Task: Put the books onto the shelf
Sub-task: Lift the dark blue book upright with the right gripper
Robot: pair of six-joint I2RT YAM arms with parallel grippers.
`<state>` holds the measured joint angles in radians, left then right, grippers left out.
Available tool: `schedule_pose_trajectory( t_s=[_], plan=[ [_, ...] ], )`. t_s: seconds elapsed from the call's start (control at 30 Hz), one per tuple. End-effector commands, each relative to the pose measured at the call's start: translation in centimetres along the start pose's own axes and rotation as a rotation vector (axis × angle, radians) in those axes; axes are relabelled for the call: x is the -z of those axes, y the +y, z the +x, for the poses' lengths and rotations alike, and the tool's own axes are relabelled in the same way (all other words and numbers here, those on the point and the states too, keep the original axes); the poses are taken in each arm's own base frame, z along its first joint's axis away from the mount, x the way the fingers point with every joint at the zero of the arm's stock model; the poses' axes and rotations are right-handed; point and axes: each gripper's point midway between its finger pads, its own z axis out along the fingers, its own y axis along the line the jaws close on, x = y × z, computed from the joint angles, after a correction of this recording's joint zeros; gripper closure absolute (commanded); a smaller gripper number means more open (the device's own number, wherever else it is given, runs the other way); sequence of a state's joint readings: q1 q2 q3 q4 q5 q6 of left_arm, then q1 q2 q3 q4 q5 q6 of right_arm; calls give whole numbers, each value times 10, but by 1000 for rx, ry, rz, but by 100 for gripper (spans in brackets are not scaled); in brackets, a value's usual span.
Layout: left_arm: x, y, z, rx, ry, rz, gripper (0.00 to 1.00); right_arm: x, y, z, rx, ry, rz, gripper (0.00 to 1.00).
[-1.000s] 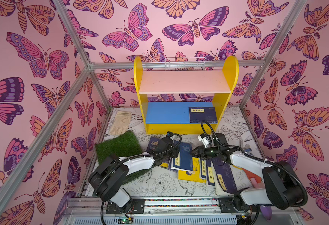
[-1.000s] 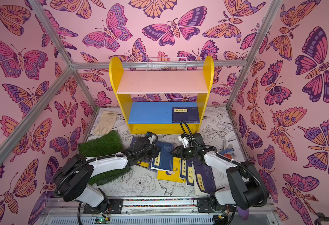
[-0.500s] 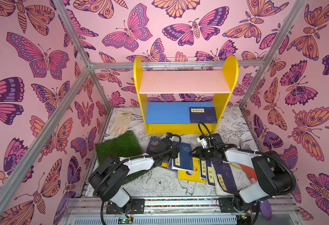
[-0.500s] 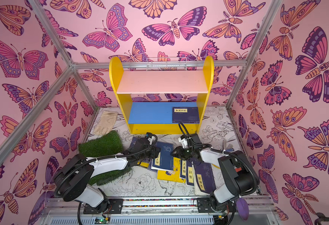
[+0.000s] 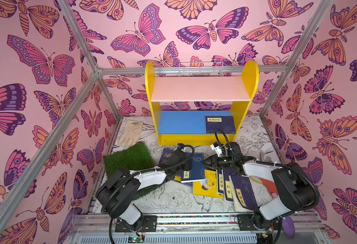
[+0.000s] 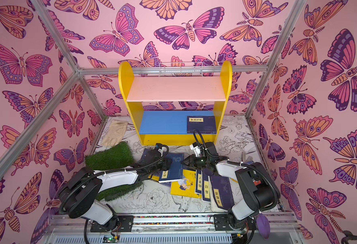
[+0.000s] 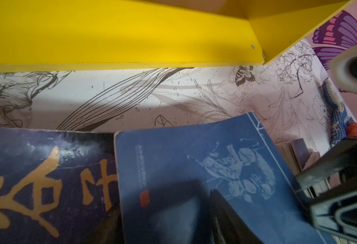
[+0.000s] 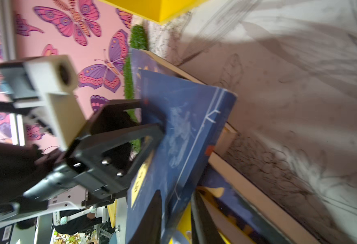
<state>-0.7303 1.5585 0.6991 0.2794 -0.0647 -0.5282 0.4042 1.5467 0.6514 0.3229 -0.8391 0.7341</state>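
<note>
here, the shelf (image 5: 201,139) is seen standing upright at the back of the floor (image 5: 173,200), against the butterfly wall. one navy book (image 5: 220,124) is laid flat on its blue lower board (image 5: 179,124), at the right end, just beside the yellow side panel.

the other books are spread on the floor just in front of the shelf, overlapping one another. a black book (image 5: 166,155) with orange characters is placed at the left. a dark blue portrait book (image 5: 196,169) is laid partly over it. a yellow book (image 5: 207,186) is found nearer the robot. a fan of navy paperbacks (image 5: 239,190) with yellow labels is spread at the right, partly hidden under the right arm.

the left gripper (image 5: 187,164) is set at the left edge of the portrait book. in the right wrist view its jaws are seen standing well apart, wider than the book is thick, with one finger (image 8: 156,128) laid against the cover.

the right gripper (image 5: 205,162) is pointed at the opposite, right edge of the same book. its jaws are drawn narrow. in its own wrist view one finger (image 8: 152,213) is seen over the cover and the other below the edge. whether the book is actually pinched cannot be told, since that view is blurred.

a turf square (image 5: 129,160) is laid left of the pile, with the left arm stretched across it. a beige glove (image 5: 131,133) is laid behind it, near the shelf's left foot.
</note>
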Motion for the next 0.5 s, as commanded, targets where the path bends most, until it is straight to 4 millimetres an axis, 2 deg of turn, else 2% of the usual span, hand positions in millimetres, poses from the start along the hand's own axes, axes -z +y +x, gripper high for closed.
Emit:
schedule_pose_trajectory(
  t_s=[0.0, 0.33, 0.47],
  plan=[
    [-3, 7, 18, 7, 45, -3, 41, 3, 38, 0, 106, 15, -124, 75],
    [-5, 5, 21, 21, 38, 20, 41, -15, 9, 10, 39, 82, -66, 70],
    [-5, 5, 22, 23, 33, 28, 42, -22, 4, 9, 36, 87, -61, 69]
  ],
)
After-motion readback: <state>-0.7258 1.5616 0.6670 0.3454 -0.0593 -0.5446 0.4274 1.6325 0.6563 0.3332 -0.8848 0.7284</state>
